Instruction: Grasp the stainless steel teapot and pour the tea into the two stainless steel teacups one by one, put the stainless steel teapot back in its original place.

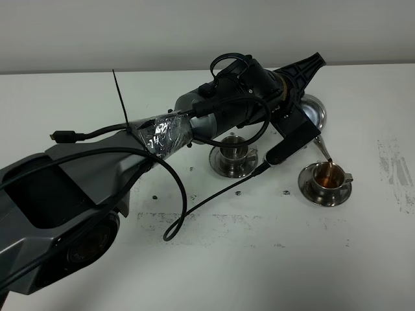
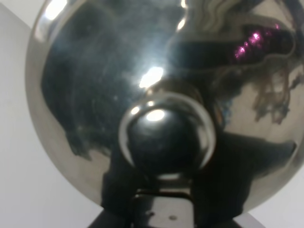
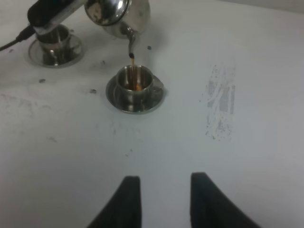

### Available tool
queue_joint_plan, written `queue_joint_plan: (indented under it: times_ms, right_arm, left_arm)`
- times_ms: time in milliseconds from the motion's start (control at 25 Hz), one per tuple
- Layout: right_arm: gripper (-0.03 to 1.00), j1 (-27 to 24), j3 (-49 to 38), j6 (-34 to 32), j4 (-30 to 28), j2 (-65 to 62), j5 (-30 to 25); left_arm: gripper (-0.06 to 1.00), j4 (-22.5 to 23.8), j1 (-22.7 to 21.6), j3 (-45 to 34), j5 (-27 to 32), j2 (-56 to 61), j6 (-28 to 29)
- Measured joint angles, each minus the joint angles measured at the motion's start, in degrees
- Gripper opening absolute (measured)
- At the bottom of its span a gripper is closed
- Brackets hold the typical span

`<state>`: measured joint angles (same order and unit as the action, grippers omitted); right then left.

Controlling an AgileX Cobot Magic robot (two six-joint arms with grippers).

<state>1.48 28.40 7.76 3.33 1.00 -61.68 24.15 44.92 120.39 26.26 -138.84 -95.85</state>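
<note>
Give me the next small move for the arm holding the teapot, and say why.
Probably ease the teapot toward level to end this pour. A thin stream runs from its spout into the cup below, and amber tea already shows inside it. How full the cup is I cannot tell, so tip slowly.

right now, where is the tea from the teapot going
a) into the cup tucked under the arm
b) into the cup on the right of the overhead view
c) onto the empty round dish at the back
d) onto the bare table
b: in the right wrist view a thin brown stream drops from the spout of the teapot straight into the right-hand cup, which already holds brown tea; the spout is not over the other cup.
</note>
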Motion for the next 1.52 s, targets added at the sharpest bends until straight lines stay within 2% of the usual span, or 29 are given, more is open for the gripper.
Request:
queue_joint_plan:
  times_ms: [480, 1520]
  right_arm:
    - [0.24, 0.0, 0.0, 0.0, 0.0, 0.0, 0.0]
    - [0.24, 0.0, 0.0, 0.0, 0.0, 0.0, 0.0]
  left_arm:
    - [0.17, 0.0, 0.1, -0.2, -0.1, 0.0, 0.0]
    - [0.17, 3.9, 0.1, -0.2, -0.1, 0.0, 0.1]
